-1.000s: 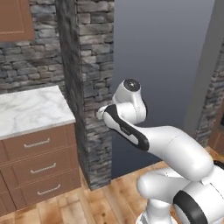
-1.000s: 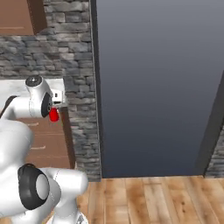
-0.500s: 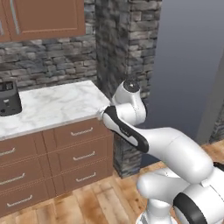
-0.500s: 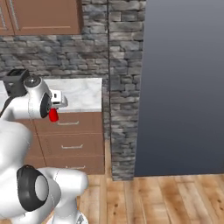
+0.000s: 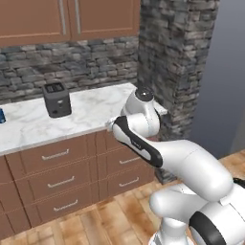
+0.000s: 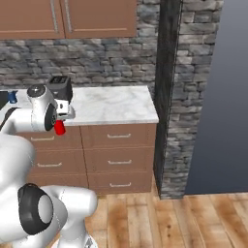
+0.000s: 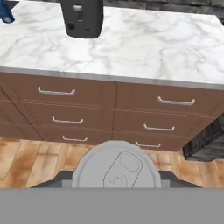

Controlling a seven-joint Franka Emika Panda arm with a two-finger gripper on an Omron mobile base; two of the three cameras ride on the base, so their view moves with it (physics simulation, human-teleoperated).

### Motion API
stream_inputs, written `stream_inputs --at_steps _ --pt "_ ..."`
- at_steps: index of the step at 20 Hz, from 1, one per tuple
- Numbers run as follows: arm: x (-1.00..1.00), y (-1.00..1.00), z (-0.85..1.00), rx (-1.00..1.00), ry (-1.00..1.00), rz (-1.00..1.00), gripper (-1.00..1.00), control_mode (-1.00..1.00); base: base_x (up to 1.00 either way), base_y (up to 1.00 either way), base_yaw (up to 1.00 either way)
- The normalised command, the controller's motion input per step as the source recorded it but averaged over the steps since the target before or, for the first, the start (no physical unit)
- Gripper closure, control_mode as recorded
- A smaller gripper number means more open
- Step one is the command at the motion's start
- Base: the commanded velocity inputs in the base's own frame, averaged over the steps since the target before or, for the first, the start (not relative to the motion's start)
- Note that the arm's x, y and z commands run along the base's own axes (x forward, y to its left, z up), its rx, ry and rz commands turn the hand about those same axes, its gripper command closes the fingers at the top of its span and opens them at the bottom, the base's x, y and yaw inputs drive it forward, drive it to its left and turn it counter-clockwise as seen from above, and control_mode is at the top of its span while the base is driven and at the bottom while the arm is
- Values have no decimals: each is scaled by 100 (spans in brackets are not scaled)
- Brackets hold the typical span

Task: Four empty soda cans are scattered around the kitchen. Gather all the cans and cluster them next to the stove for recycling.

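Marble bench (image 6: 116, 104) on brown drawers now fills the scene where grey panel and stone pillar (image 6: 177, 92) stood a second ago: the base has swung. Hand (image 6: 59, 127) is clamped on the dark red soda can (image 6: 59, 128), silver top (image 7: 115, 168) toward the camera. Black toaster (image 5: 56, 99) and a blue can (image 5: 2, 116) stand on the bench.

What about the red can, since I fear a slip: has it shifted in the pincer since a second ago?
No. The red can sits at the same spot below the white wrist; the counter behind slid because the base turned.
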Motion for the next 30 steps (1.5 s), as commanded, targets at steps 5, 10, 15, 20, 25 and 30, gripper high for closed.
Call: stream_inputs --at_steps 5,10,15,20,25,30 --pt "0 0 0 0 0 0 100 100 27 100 0" --pt "0 0 0 0 0 0 100 100 40 100 5" --pt "0 0 0 0 0 0 100 100 51 99 25" --pt "0 0 0 0 0 0 100 100 66 84 19" --pt "0 0 0 0 0 0 100 100 48 33 0" --pt "0 0 0 0 0 0 100 100 37 32 6"
